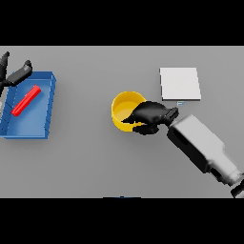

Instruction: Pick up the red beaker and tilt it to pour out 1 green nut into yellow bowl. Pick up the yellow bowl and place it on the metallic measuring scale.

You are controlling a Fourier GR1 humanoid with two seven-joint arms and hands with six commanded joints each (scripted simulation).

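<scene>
A yellow bowl (125,108) stands on the grey table near the middle. My right hand (148,116) lies over its right rim, with the fingers and thumb curled round that edge. The hand hides part of the bowl's inside, so I cannot tell if a green nut lies in it. To the right and a little behind the bowl sits the flat square metallic scale (179,84), with nothing on it. A red beaker (26,100) lies on its side inside a blue tray (46,85) at the far left. My left hand (15,74) hovers at the tray's back left corner, fingers spread.
The blue tray's walls enclose the red beaker at the left edge of the table. The bowl and scale stand about a hand's width apart. Grey tabletop (95,162) stretches across the front.
</scene>
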